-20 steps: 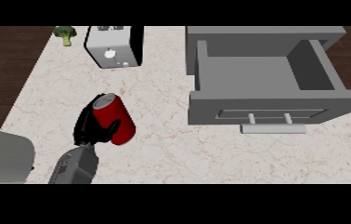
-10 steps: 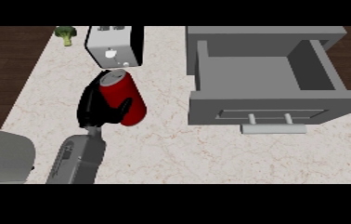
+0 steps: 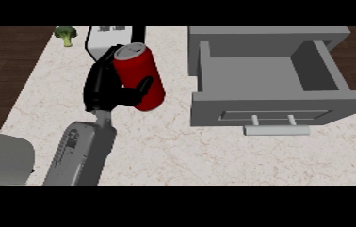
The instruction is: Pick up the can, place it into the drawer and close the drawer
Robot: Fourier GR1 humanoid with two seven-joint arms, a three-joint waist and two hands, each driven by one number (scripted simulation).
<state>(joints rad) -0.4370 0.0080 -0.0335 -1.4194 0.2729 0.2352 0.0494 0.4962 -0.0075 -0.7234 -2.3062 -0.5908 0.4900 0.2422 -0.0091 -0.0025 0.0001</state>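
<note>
- One can point(image 3: 142, 77), red with a silver top, is held tilted and appears lifted off the counter point(image 3: 208, 155). It lies left of the open drawer point(image 3: 230, 106) and is not yet over it. Nothing is seen inside the drawer.
- One hand is in view: the left hand point(image 3: 104, 87), with fingers and thumb curled round the can's side. The right hand is not shown.
- Risk, as judged: because the can is tilted, it could be caught on the drawer's left wall during the carry across, or be set down on its side and roll.
- Risk, as judged: the white appliance point(image 3: 104, 40) just behind the hand could be knocked by a wide swing.
- Risk, as judged: a can left leaning on the rim would block closing at the handle point(image 3: 277, 131).
- Count: one can, one drawer, one handle, one white appliance, one broccoli floret point(image 3: 66, 34), and one unidentified grey object point(image 3: 14, 158) at the lower-left edge.
</note>
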